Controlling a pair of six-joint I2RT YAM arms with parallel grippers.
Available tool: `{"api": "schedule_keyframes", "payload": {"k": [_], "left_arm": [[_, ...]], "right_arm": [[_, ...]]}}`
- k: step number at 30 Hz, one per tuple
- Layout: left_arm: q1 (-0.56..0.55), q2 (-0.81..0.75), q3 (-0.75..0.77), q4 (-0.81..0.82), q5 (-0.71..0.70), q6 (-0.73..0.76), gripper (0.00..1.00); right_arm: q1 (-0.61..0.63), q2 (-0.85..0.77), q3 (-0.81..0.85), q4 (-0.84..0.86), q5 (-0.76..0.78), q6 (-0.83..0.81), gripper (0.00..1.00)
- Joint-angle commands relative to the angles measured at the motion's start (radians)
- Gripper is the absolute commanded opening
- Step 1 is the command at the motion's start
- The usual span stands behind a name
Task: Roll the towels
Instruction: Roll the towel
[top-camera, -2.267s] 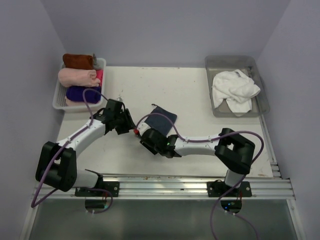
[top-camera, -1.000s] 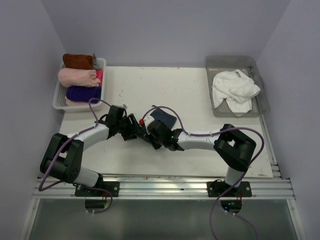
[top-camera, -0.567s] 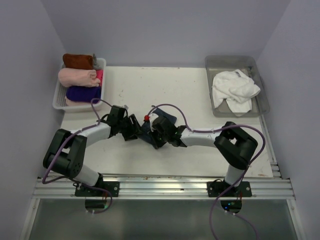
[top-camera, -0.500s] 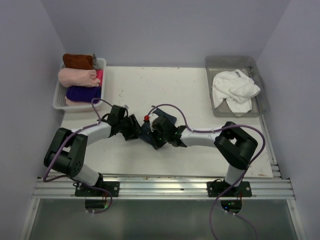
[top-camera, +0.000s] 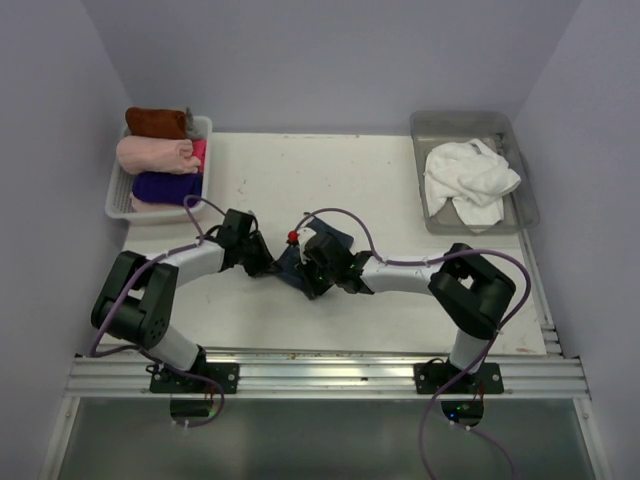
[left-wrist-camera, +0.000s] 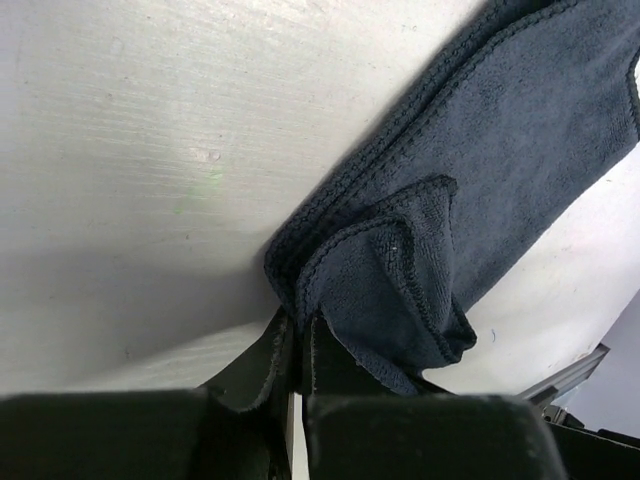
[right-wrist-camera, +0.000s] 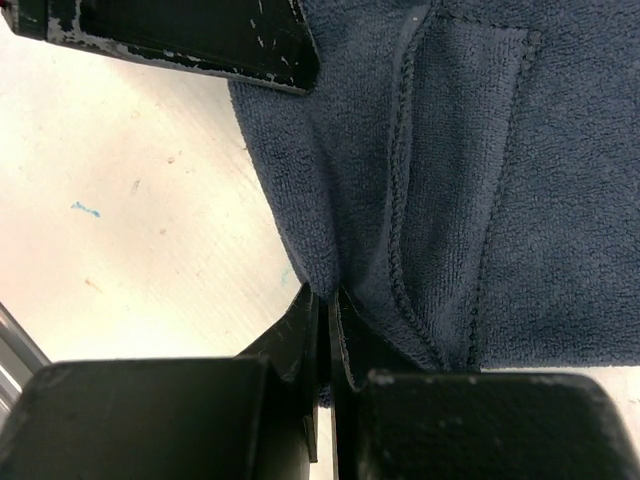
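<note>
slate-blue towel (left-wrist-camera: 520, 150): soft terry cloth, matt, short nap, stitched hem
counter (top-camera: 400, 190): hard, smooth, off-white, matt, faintly scratched and speckled
left tool (left-wrist-camera: 298, 335): black plastic, matt
right tool (right-wrist-camera: 325, 300): black plastic, matt, lightly scuffed
white towel (top-camera: 470, 175): fluffy cloth, matt
rust-brown towel (top-camera: 155, 122): plush cloth, matt
bin (top-camera: 460, 128): translucent grey plastic, smooth
basket (top-camera: 118, 200): white plastic
rail (top-camera: 330, 372): bare metal, dull sheen

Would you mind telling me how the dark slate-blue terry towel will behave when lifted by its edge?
Likely floppy: the dark slate-blue terry towel folds and bunches where the left hand pinches its edge. Probably light and grippy: thin textured pile, also clamped in the right hand.
</note>
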Motion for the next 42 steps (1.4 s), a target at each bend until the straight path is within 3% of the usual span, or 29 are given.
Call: {"api": "schedule_keyframes", "payload": {"k": [1,3,4,5,7,11,20,27,42], "left_arm": [[-0.001,-0.031,0.035,-0.023,-0.045,-0.016,0.03],[-0.001,-0.064,0.043,-0.041,-0.064,-0.019,0.18],[-0.001,-0.076,0.044,-0.064,-0.071,-0.019,0.37],[-0.001,-0.088,0.047,-0.075,-0.091,-0.020,0.48],[-0.001,-0.126,0.049,-0.100,-0.113,-0.020,0.59],[-0.001,-0.192,0.049,-0.118,-0.133,-0.027,0.56],[-0.004,-0.199,0.029,-0.054,-0.053,-0.025,0.33],[-0.044,-0.196,0.020,0.014,-0.015,-0.016,0.32],[-0.076,-0.111,0.050,0.055,-0.029,0.007,0.32]], "right_arm": [[-0.002,-0.059,0.011,0.002,-0.028,0.010,0.00],[-0.011,-0.066,0.015,0.002,-0.055,0.022,0.00],[-0.018,-0.067,0.017,0.002,-0.072,0.040,0.00],[-0.031,-0.069,0.018,0.002,-0.089,0.051,0.00],[-0.043,-0.070,0.023,0.002,-0.126,0.072,0.00],[-0.083,-0.072,0.026,0.008,-0.213,0.112,0.00],[-0.189,-0.003,-0.017,0.163,-0.465,0.316,0.00],[-0.252,0.062,-0.081,0.342,-0.565,0.499,0.00],[-0.324,0.132,-0.163,0.532,-0.638,0.639,0.00]]}}
